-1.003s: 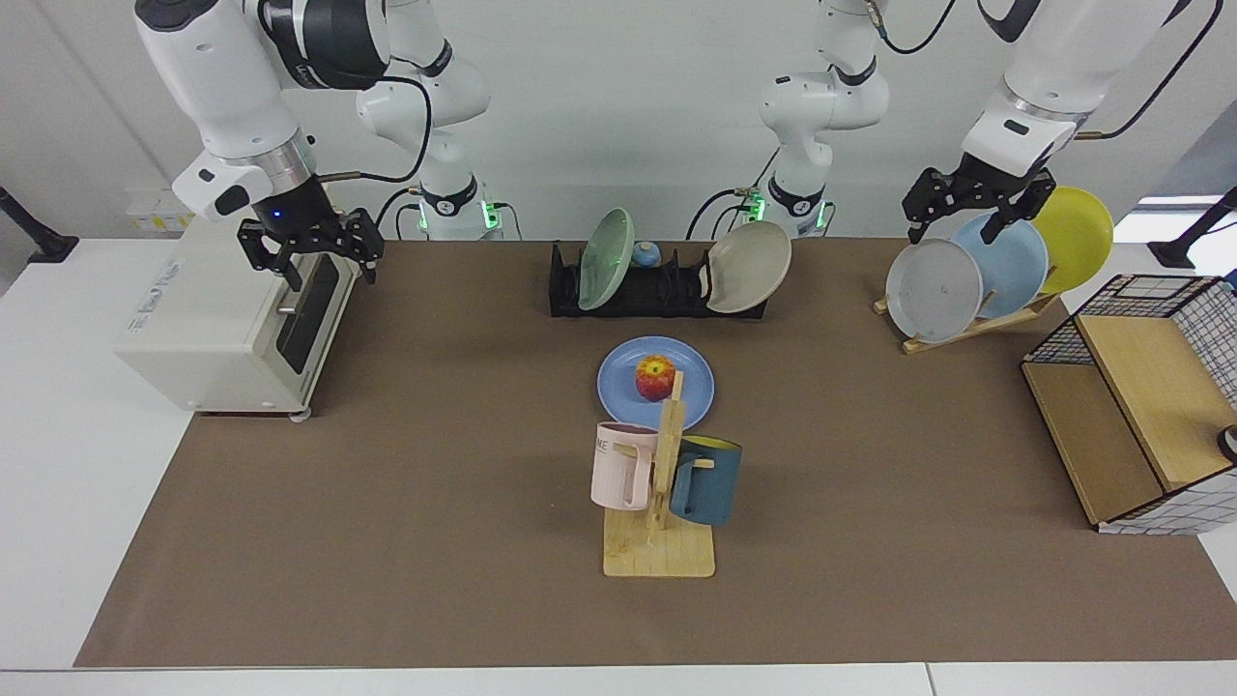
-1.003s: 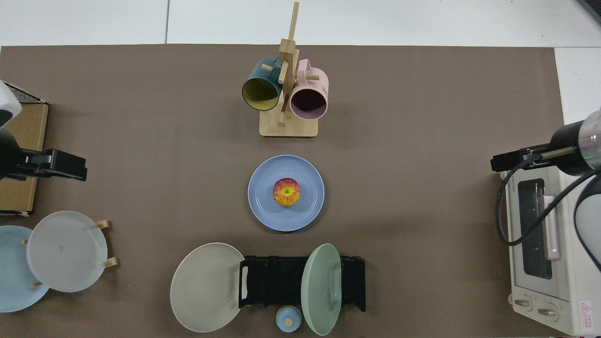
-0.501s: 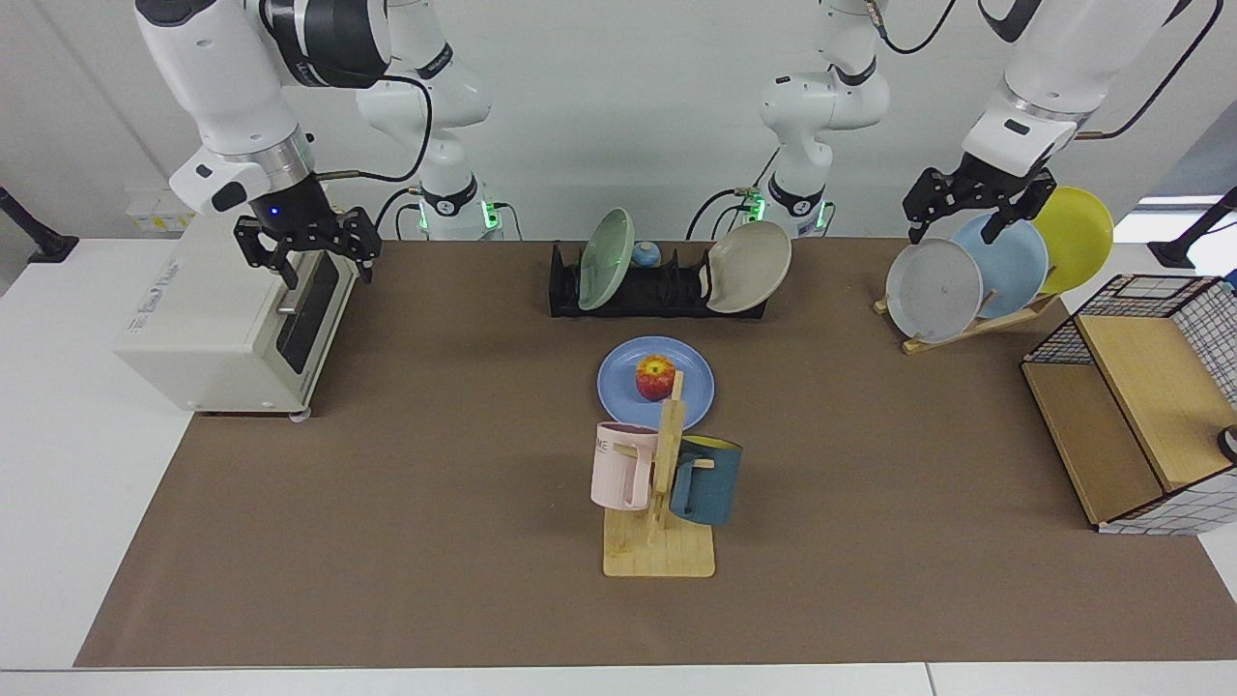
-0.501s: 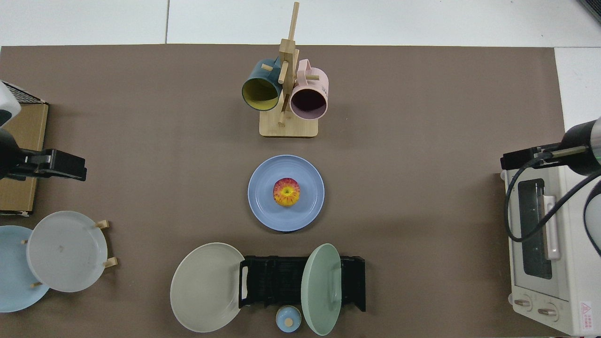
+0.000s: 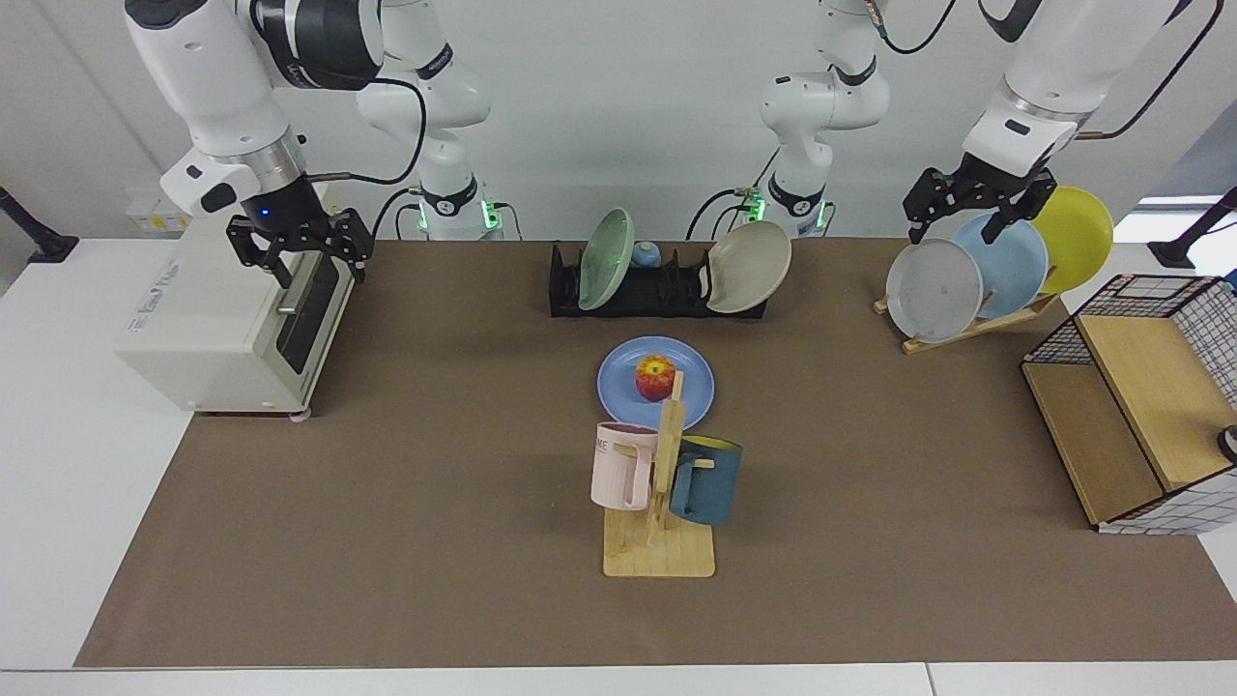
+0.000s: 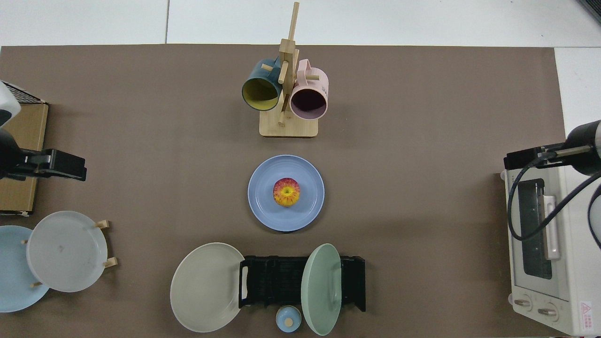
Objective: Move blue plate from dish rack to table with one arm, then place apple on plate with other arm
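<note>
The blue plate (image 5: 618,383) (image 6: 263,192) lies flat on the brown table (image 5: 435,483) (image 6: 422,94), in front of the black dish rack (image 5: 657,293) (image 6: 277,281). The red and yellow apple (image 5: 654,377) (image 6: 286,191) sits at the plate's centre. My right gripper (image 5: 298,259) (image 6: 523,158) hangs open and empty above the toaster oven, far from the plate. Over the wooden plate stand, my left gripper (image 5: 959,217) (image 6: 63,165) waits open with nothing in it.
A green plate (image 5: 605,246) and a beige plate (image 5: 749,266) lean in the rack. A mug tree (image 5: 661,503) with pink and dark blue mugs stands in front of the blue plate. A toaster oven (image 5: 222,329), a wooden plate stand (image 5: 976,319) and a wire basket (image 5: 1140,406) flank the table.
My right gripper has drifted further outward over the toaster oven. The left gripper, plate and apple have not moved.
</note>
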Robot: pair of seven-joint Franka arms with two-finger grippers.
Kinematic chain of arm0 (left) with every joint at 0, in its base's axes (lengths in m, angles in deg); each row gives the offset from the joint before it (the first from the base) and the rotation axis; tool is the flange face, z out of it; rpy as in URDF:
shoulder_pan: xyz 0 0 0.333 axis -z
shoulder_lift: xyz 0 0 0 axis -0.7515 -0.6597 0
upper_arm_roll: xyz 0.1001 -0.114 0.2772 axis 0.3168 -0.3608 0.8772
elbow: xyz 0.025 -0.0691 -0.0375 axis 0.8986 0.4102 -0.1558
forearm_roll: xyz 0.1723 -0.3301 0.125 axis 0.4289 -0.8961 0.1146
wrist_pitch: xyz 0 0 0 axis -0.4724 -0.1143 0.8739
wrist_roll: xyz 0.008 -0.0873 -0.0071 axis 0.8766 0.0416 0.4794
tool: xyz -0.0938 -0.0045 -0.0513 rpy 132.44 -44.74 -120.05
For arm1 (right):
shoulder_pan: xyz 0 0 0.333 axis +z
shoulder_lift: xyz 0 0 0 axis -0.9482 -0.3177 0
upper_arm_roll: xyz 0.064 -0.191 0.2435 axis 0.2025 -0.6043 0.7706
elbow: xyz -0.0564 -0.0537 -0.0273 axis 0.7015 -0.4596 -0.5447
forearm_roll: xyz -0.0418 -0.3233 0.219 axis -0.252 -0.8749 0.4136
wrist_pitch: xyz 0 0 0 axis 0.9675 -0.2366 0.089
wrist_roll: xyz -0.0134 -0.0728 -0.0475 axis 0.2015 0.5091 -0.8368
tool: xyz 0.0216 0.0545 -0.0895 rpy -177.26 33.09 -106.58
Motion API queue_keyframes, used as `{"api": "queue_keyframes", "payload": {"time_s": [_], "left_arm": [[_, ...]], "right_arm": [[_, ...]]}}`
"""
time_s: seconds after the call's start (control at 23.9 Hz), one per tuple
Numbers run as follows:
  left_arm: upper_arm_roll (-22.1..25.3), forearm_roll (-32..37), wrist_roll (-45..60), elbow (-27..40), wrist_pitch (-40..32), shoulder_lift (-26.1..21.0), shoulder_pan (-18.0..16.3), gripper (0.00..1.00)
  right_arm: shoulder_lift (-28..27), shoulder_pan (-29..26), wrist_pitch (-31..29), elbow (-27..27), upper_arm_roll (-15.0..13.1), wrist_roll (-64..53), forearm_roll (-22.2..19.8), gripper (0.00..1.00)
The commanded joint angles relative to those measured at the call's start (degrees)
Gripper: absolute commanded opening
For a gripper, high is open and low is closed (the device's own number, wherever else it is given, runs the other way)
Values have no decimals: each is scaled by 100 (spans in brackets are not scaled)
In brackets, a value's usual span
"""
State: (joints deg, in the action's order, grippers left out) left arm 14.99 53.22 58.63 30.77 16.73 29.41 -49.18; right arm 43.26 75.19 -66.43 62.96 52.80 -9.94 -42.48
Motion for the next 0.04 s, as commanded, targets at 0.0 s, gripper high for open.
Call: {"api": "queue_keyframes", "payload": {"time_s": [0.0], "left_arm": [[-1, 77, 14, -68, -58, 8, -24, 100]], "right_arm": [[125, -309, -26, 125, 136, 39, -58, 100]]}}
